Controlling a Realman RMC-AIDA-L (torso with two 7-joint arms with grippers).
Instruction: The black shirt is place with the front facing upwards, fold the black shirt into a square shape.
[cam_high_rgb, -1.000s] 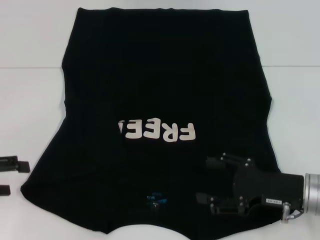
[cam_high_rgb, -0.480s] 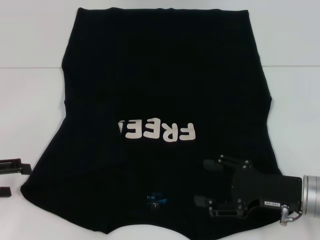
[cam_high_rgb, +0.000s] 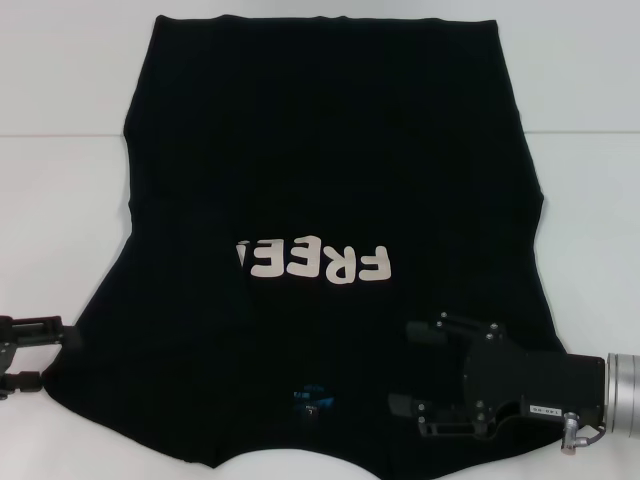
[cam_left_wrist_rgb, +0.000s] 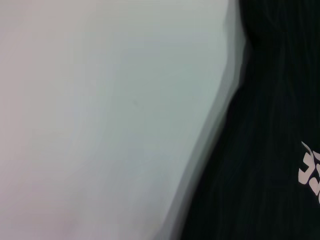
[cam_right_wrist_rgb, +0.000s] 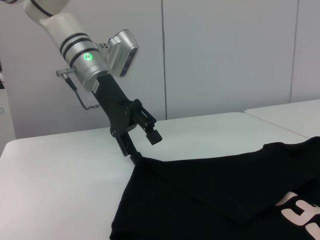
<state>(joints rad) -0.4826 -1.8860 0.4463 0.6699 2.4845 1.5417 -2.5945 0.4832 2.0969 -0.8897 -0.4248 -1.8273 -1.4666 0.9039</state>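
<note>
The black shirt (cam_high_rgb: 330, 150) lies spread flat on the white table, front up, with its off-white lettering (cam_high_rgb: 315, 262) upside down to me and a small blue neck label (cam_high_rgb: 310, 395) near the front edge. My left gripper (cam_high_rgb: 45, 352) is open at the shirt's near left corner. In the right wrist view this left gripper (cam_right_wrist_rgb: 146, 148) has its lower finger down at the edge of the shirt (cam_right_wrist_rgb: 210, 200) and its upper finger above it. My right gripper (cam_high_rgb: 412, 367) is open over the shirt's near right part, right of the label. The left wrist view shows the table and part of the shirt with some of its lettering.
The white table (cam_high_rgb: 60, 200) has bare surface on both sides of the shirt, with a seam line across it farther back. A second white tabletop (cam_right_wrist_rgb: 295, 112) and a pale wall show behind in the right wrist view.
My left gripper has moved down and slightly right at the shirt's near left corner. My right gripper has shifted slightly left and nearer, staying open.
</note>
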